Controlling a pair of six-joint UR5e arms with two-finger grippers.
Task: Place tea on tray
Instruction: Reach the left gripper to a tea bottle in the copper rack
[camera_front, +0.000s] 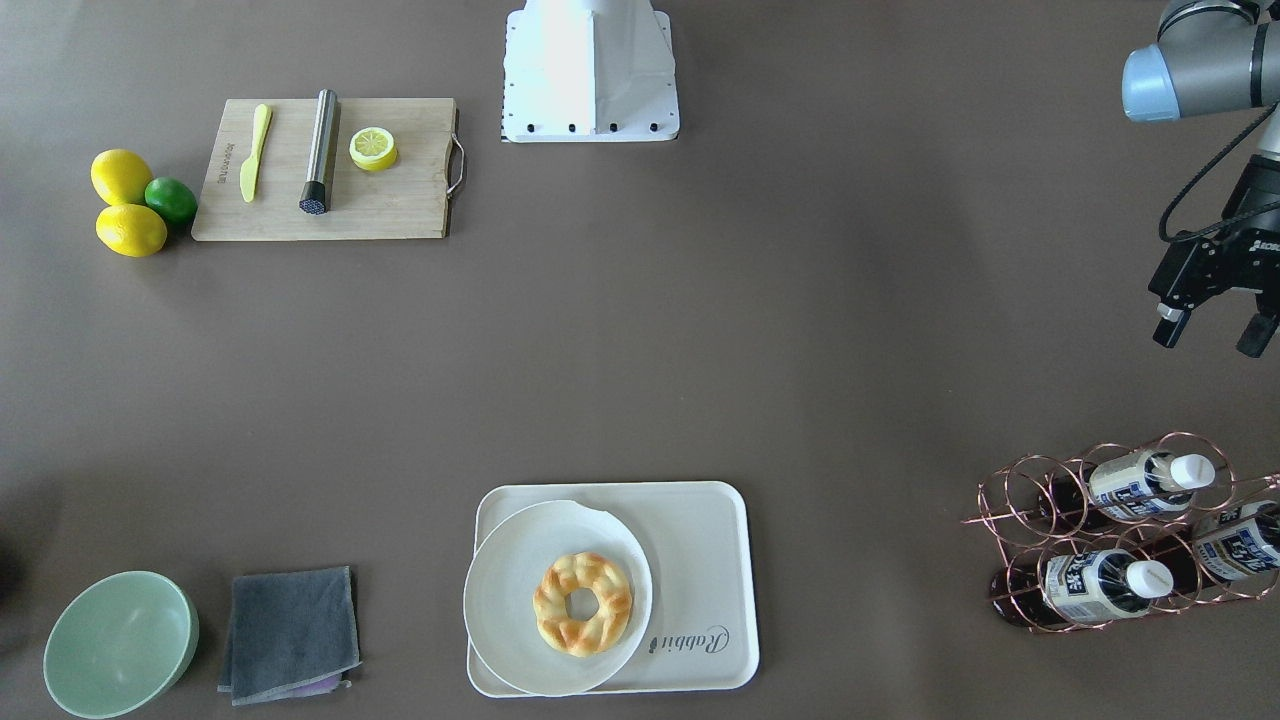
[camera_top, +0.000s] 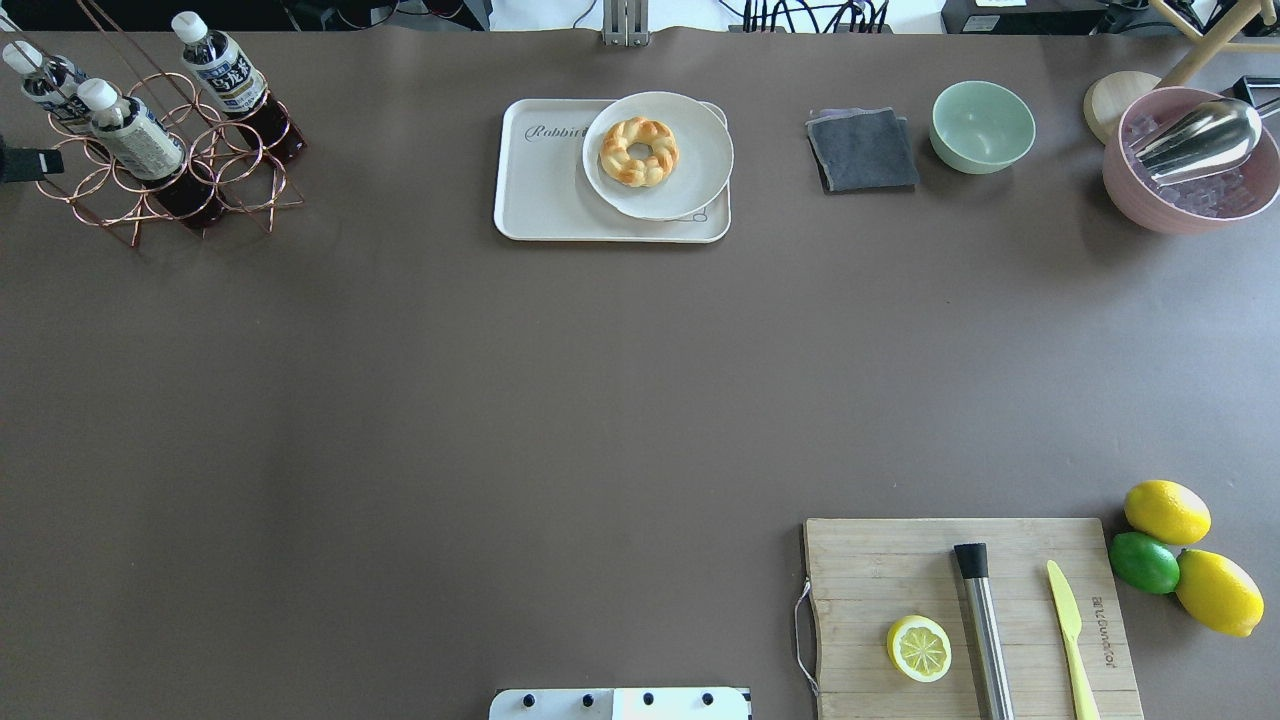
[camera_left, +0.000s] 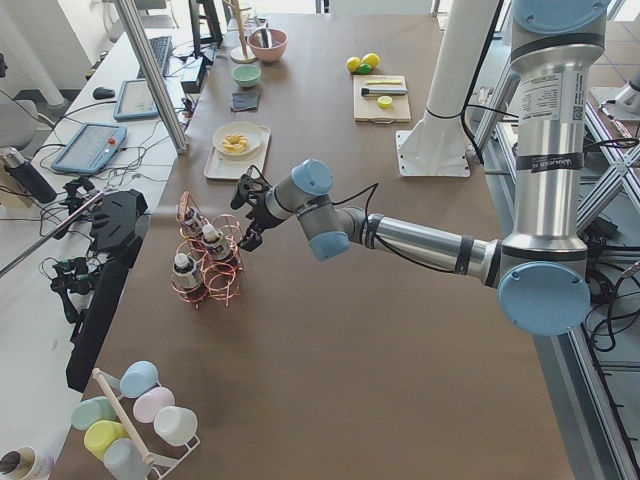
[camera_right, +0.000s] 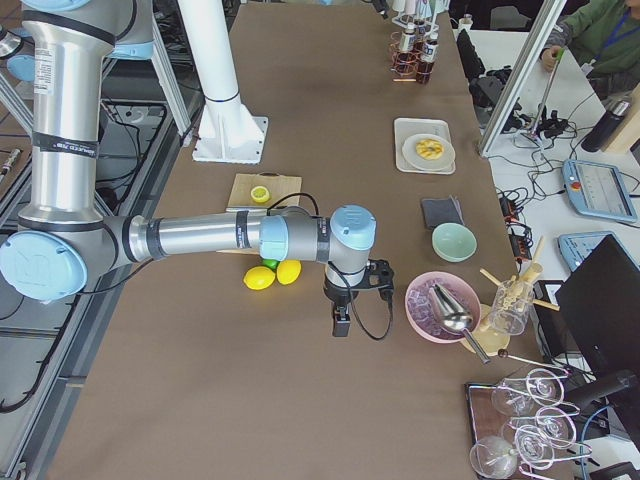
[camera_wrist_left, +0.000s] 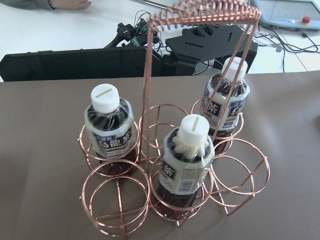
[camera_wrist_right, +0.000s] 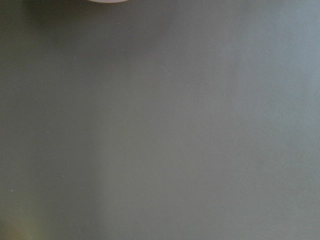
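Observation:
Three tea bottles (camera_front: 1105, 585) with white caps stand in a copper wire rack (camera_front: 1020, 500) at the table's far corner on my left. They also show in the overhead view (camera_top: 130, 130) and close up in the left wrist view (camera_wrist_left: 187, 160). The cream tray (camera_front: 700, 560) marked "Rabbit" holds a round white plate (camera_front: 510, 590) with a donut (camera_front: 583, 603); the tray's labelled side is bare. My left gripper (camera_front: 1212, 333) is open and empty, on the robot's side of the rack. My right gripper (camera_right: 340, 322) shows only in the exterior right view near the lemons; it is open and empty.
A wooden cutting board (camera_front: 400, 200) carries a yellow knife, a metal rod and a lemon half. Two lemons and a lime (camera_front: 170, 198) lie beside it. A green bowl (camera_front: 120, 642), a grey cloth (camera_front: 290, 632) and a pink bowl with ice and a scoop (camera_top: 1190, 160) stand along the far edge.

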